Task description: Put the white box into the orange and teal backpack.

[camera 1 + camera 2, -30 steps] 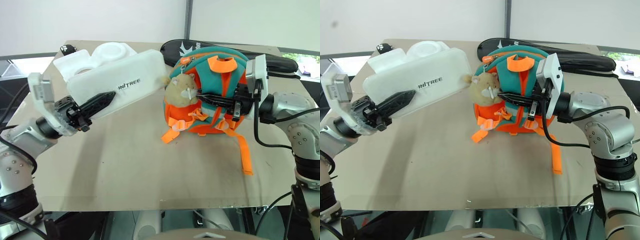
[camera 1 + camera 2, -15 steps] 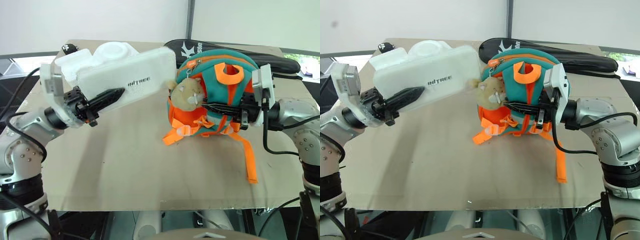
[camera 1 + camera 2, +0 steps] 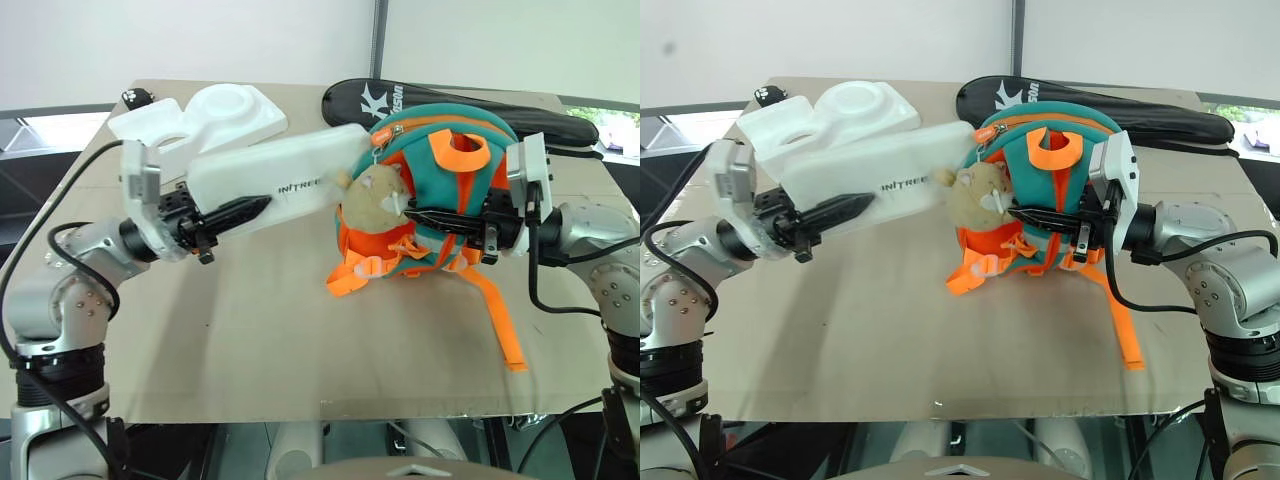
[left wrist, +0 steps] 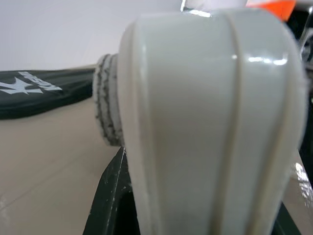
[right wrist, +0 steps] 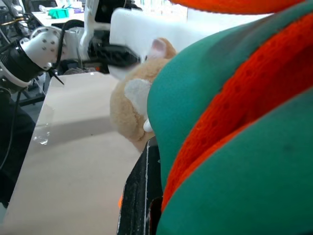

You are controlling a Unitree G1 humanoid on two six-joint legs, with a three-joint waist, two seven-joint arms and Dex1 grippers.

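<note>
A tan bench (image 3: pixel 250 340) holds a small orange and teal backpack (image 3: pixel 440 195), standing upright towards the robot's right side, with a tan teddy-bear charm (image 3: pixel 375 195) hanging on its front and orange straps trailing onto the bench. The left claw (image 3: pixel 235 212) is clamped on one end of the white box (image 3: pixel 285 180), holding it off the bench at a slight tilt; the box's far end reaches the backpack's upper left edge, just beside the teddy-bear charm, and it may be touching the fabric there, though the contact is hard to make out. Small dark lettering shows on the box's side. The right claw (image 3: pixel 425 215) is closed on the backpack's front, its black fingers pinching the fabric near the teal band. Behind the box lies a bulky white foam tray (image 3: pixel 205 115) with a round hollow, and behind the backpack a long black racket bag (image 3: pixel 450 100) with white lettering.
</note>
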